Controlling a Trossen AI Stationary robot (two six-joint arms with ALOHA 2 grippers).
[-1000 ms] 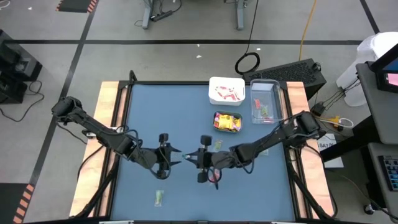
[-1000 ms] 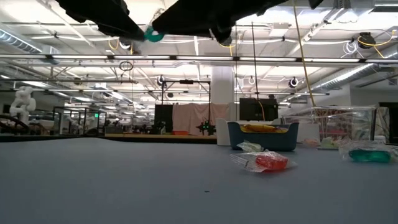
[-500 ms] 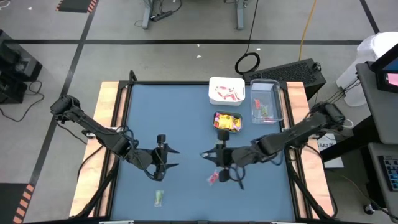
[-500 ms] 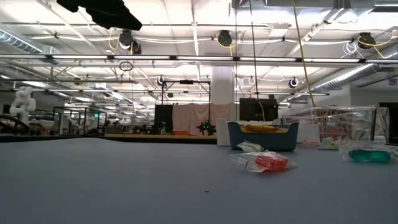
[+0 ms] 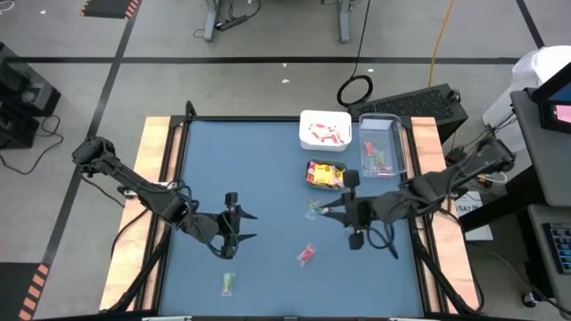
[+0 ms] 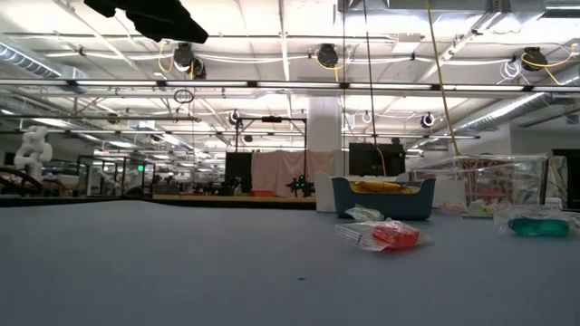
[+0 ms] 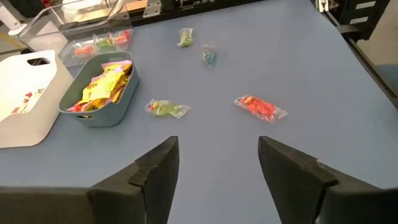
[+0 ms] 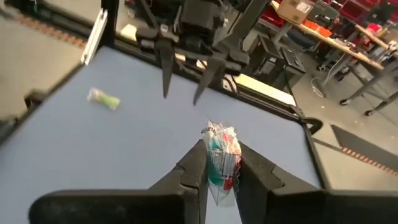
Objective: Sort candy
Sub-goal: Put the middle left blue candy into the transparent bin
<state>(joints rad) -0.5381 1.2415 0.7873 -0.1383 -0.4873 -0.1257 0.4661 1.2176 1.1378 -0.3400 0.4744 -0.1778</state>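
Note:
My right gripper (image 5: 324, 209) (image 8: 221, 153) hovers right of the table's middle, shut on a clear-wrapped candy with teal and red print (image 8: 219, 138). Its fingers point toward the table's left. My left gripper (image 5: 250, 226) (image 7: 217, 142) (image 8: 182, 96) is open and empty left of the middle, facing the right one. Loose candies lie flat on the blue table: a green one (image 5: 313, 210) (image 7: 166, 109) (image 6: 362, 214), a red one (image 5: 306, 256) (image 7: 260, 107) (image 6: 391, 235), another green one (image 5: 229, 283) (image 8: 102, 98) near the near edge, and two more (image 7: 185, 37) (image 7: 208, 55) farther right. My right gripper pinches the teal-and-red candy by its middle (image 8: 219, 163) between the two fingers. One end of the wrapper (image 8: 217, 132) sticks out past the fingertips. The candy is lifted clear of the table.
At the far right stand a white tub (image 5: 325, 130) with pink-white sticks, a teal tub (image 5: 327, 175) (image 7: 99, 102) of yellow packets and a clear container (image 5: 381, 156) with red and green pieces. Wooden rails (image 5: 161, 178) line the table's left and right sides.
My right gripper has drawn back from close to the left gripper at the table's middle, toward the right edge and slightly toward the far edge. The red candy that its arm covered now shows on the table.

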